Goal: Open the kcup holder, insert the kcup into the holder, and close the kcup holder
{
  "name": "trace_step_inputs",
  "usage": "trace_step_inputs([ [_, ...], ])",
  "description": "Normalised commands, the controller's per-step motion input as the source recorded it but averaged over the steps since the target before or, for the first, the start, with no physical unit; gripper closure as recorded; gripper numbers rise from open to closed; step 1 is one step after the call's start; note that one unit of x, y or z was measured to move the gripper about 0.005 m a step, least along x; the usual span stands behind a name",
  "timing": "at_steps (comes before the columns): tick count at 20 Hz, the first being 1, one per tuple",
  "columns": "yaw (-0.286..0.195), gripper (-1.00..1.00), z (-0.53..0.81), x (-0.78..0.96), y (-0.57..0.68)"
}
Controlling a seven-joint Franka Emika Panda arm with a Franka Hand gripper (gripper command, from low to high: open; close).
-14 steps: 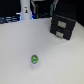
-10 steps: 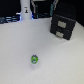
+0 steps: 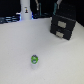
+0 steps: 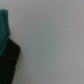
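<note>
White tabletop (image 3: 15,50), kcup (image 3: 34,60) sits alone near the front of the exterior view, green-and-blue lid up — kcup holder (image 3: 63,27) is well apart from it, toward the back and the exterior view's right, both front panels flush so it looks not yet opened. Arm is only partly visible at the top edge just above the holder, so the holder is clearly the nearer target and the pod lies well forward of it, toward the exterior view's left. Gripper fingers are visible at the top edge of the exterior view — wrist view is mostly blank surface with a dark and teal blur at one edge — and they look spread apart with nothing between them.
</note>
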Motion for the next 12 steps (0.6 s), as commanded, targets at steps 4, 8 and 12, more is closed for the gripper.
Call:
trace_step_inputs([
  [4, -0.180, -1.00, 0.01, -0.28, 0.64],
  [8, -0.172, -1.00, 0.00, -0.29, 0.66],
  [12, -0.163, -1.00, -0.03, -0.26, 0.69],
])
